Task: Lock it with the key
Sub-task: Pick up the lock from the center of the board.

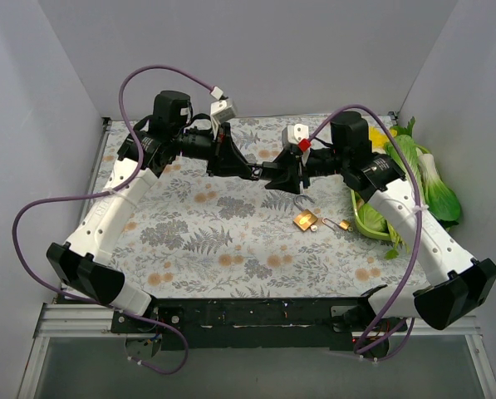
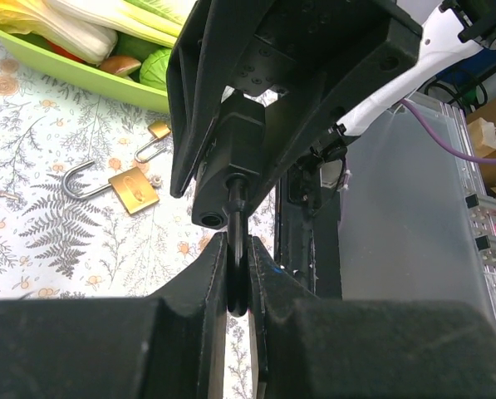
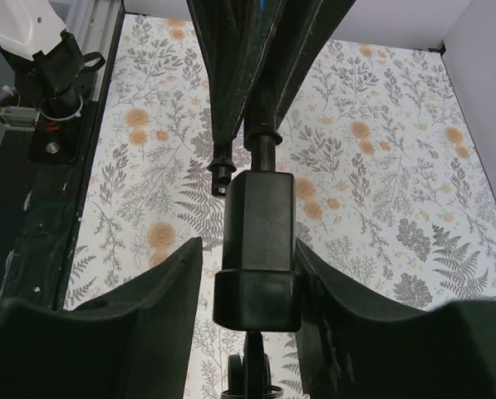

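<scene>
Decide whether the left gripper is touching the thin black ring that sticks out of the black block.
Touching. The left wrist view shows the fingers of the left gripper pressed on both sides of the black ring, no gap showing.

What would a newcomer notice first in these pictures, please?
Above mid-table, the right jaws are closing on the body of a black padlock, while the left jaws pinch its shackle. An open brass padlock lies on the floral mat near a green tray of vegetables.

White arms [image 1: 115, 208]; black fingers [image 2: 90, 349]; purple cables [image 1: 15, 229]
</scene>
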`<state>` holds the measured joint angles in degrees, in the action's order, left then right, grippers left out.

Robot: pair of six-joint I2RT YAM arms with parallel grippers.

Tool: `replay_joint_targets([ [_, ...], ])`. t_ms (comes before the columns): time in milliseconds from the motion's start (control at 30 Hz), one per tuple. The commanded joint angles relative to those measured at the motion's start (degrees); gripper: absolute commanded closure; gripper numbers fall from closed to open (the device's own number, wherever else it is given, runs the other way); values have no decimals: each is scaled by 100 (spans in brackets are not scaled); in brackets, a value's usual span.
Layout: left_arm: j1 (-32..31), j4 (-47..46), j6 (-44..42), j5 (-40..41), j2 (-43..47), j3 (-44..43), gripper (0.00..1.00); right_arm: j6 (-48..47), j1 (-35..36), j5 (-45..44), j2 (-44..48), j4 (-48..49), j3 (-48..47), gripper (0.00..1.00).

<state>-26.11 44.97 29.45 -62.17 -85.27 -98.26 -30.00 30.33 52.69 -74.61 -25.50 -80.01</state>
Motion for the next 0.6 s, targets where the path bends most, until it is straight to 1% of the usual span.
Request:
replay_joint_targets([
  [0, 0, -393, -1, -260, 424, -71, 100, 20, -9, 128, -80, -8, -208, 52],
  [33, 0, -384, 8, -243, 415, -53, 100, 20, -9, 145, -98, -17, -234, 56],
  [100, -8, -392, -10, -225, 424, -44, 100, 38, -9, 163, -133, -43, -270, 73],
  [133, 0, -384, -18, -199, 433, -27, 100, 21, -9, 180, -150, -61, -296, 83],
  [167, 0, -436, -18, -77, 459, 25, 100, 38, -9, 172, -185, -113, -314, 98],
  [200, 0, -480, -27, 37, 477, 61, 100, 99, -9, 172, -203, -122, -322, 99],
  [233, -8, -541, -53, 256, 546, 122, 93, 152, -9, 224, -212, -131, -383, 99],
  [267, 0, -664, -54, 650, 599, 279, 84, 361, -18, 251, -255, -105, -410, 99],
  [300, 0, -613, -158, 836, 643, 324, 65, 502, -35, 294, -273, -44, -437, 99],
  [333, -8, -360, -551, 951, 687, 351, 59, 652, -96, 399, -300, 35, -445, 99],
  [400, 9, -25, -773, 1172, 653, 308, 49, 1099, -150, 470, -309, 316, -411, 99],
  [467, 9, 439, -844, 1120, 574, 176, 46, 1250, -202, 558, -274, 431, -402, 99],
  [533, 18, 539, -653, 1032, 591, 193, 43, 1330, -203, 629, -213, 554, -340, 99],
  [567, 9, 469, -538, 997, 661, 332, 42, 1356, -203, 655, -177, 615, -253, 99],
])
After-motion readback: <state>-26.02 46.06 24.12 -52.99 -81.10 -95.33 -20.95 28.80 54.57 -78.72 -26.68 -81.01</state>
